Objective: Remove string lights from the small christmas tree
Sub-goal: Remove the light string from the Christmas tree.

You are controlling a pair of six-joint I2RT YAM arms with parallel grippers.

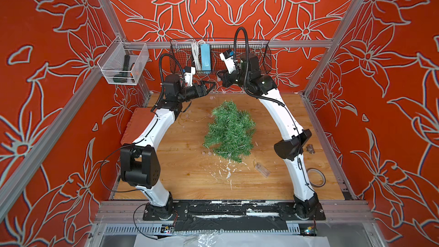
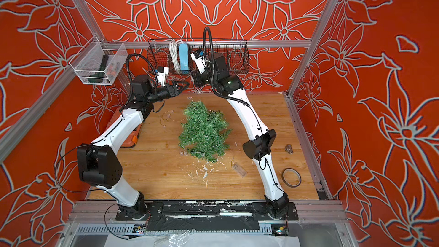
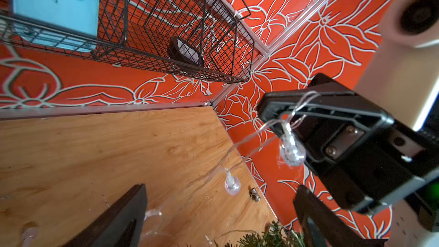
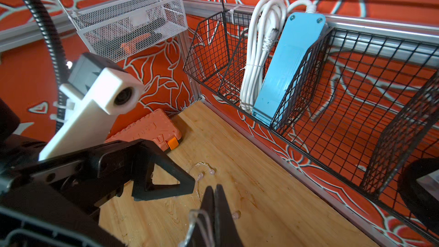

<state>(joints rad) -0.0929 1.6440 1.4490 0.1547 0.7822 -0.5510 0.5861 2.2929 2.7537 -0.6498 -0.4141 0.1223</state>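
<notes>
Unwinding in progress beyond the tip of the small christmas tree [image 1: 229, 130], a bushy green tinsel tree lying flat on the wooden table [image 1: 166, 167]. The right gripper [image 4: 215, 200], fingers pressed together, pinches the wire of the string lights [image 3: 291, 149] and holds it up past the treetop. The left gripper [image 1: 210, 87] hangs alongside, jaws spread wide with nothing between them.

The strand is a hair-thin coppery wire strung with small clear bulbs. From the pinch it slopes down toward the tree's tip, and a loose curl of it lies on the wood on the left arm's side of the tree. Its clear battery box [image 1: 261, 169] rests near the tree's foot.

A few bulbs show at the tree's lower edge, so the job looks only part done. Whether wire is threaded through the needles there cannot be told. The next move likely calls for the open gripper to take the wire nearer the tree and draw it off gently, since so light a tree may drag along.
</notes>
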